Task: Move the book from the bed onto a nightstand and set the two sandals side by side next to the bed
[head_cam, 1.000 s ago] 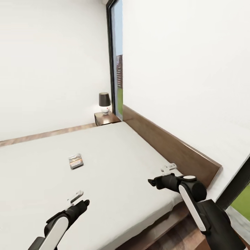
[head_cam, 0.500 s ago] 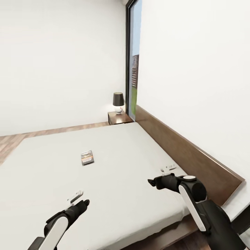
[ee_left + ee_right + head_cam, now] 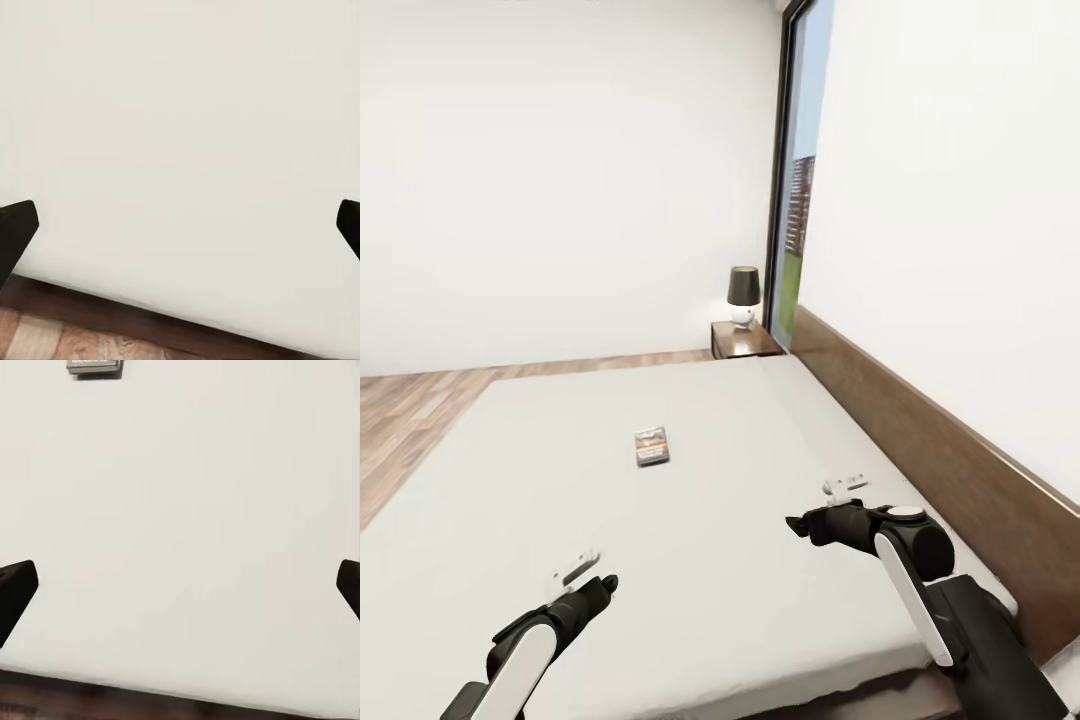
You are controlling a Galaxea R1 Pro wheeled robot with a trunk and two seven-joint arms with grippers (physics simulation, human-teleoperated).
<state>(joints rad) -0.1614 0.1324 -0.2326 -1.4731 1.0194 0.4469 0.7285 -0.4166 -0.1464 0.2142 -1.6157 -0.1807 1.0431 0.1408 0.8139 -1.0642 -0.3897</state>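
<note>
Head view: one book point(image 3: 651, 446) lies flat on the grey mattress of the bed point(image 3: 780, 620), roughly mid-bed, well ahead of both arms and between their two lines of reach. Its long axis runs away from the robot, toward the far wall, only slightly skewed. Left gripper point(image 3: 603, 583) hangs low over the near part of the mattress; right gripper point(image 3: 796, 523) sits over the mattress closer to the headboard point(image 3: 960, 470). Judging by the picture, the right gripper looks a bit nearer the book, though the gap between the two is small; either arm would have to extend forward.

Right wrist view: book point(image 3: 94, 366) shows at the frame's edge, far out along the fingers' line. Right fingertips point(image 3: 15, 589) are spread wide, nothing between them. Left wrist view: left fingertips point(image 3: 15, 225) likewise spread wide over bare mattress, with the bed's wooden edge and floor beyond.

Count: one book, one bed, one nightstand point(image 3: 744, 340) at the far corner beside the headboard, carrying one dark-shaded lamp point(image 3: 743, 295). One tall window point(image 3: 796, 215) beside it. Book is well apart from the nightstand, so a carry across the bed is likely needed.
</note>
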